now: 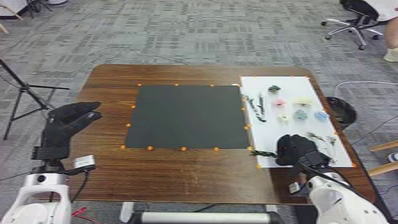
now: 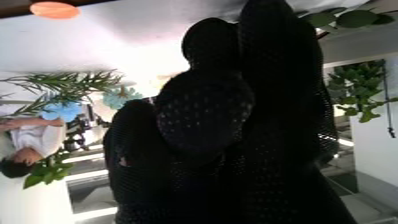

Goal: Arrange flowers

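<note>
In the head view my right hand is low over the near end of the white sheet, beside a dark green sprig. Flower heads lie farther up the sheet: a pink one, a cream one, a teal one and a blue one. Leafy stems run along its left side. My left hand is over the table's left edge. In the right wrist view my right hand has curled fingers; green leaves show beside their tips, contact unclear.
A dark grey mat with orange markers around its border covers the middle of the brown table. Beyond the table's right edge is a black bin. A tripod stands off to the left, and an office chair at the back right.
</note>
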